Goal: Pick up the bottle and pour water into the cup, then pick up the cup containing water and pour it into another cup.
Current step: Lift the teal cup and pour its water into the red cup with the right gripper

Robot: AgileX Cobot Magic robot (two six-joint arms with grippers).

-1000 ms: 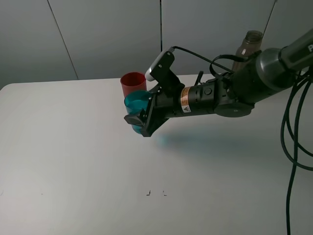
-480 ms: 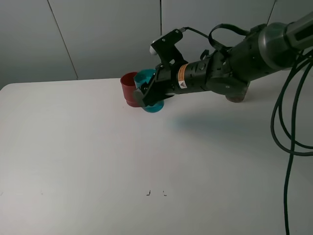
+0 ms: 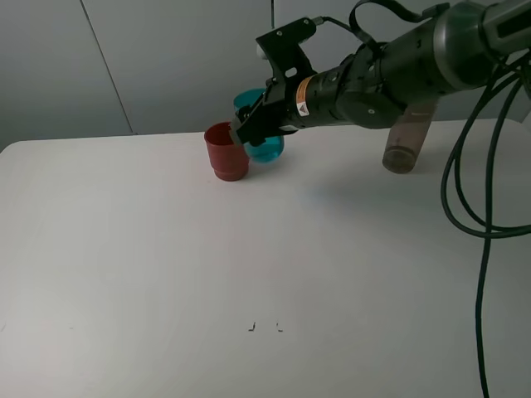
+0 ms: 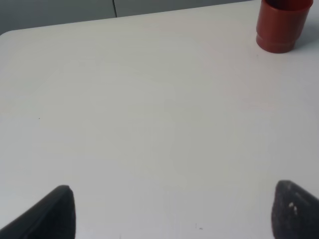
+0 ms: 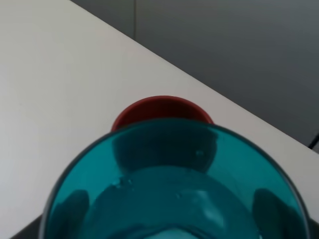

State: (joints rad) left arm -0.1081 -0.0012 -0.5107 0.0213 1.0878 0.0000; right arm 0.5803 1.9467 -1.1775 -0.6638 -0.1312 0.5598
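Observation:
My right gripper is shut on the teal translucent cup and holds it raised, tilted toward the red cup, which stands on the white table just to its left. In the right wrist view the teal cup fills the picture with water in it, and the red cup's rim shows just beyond it. The smoky bottle stands at the back right, partly hidden by the right arm. The left gripper is open over bare table; the red cup stands far ahead of it.
A grey wall stands behind the table's far edge. Black cables hang at the right side. Two small dark marks lie on the table near the front.
The right gripper has lifted the teal cup up and back, from low in front of the red cup to beside and above its rim, and tilted it.

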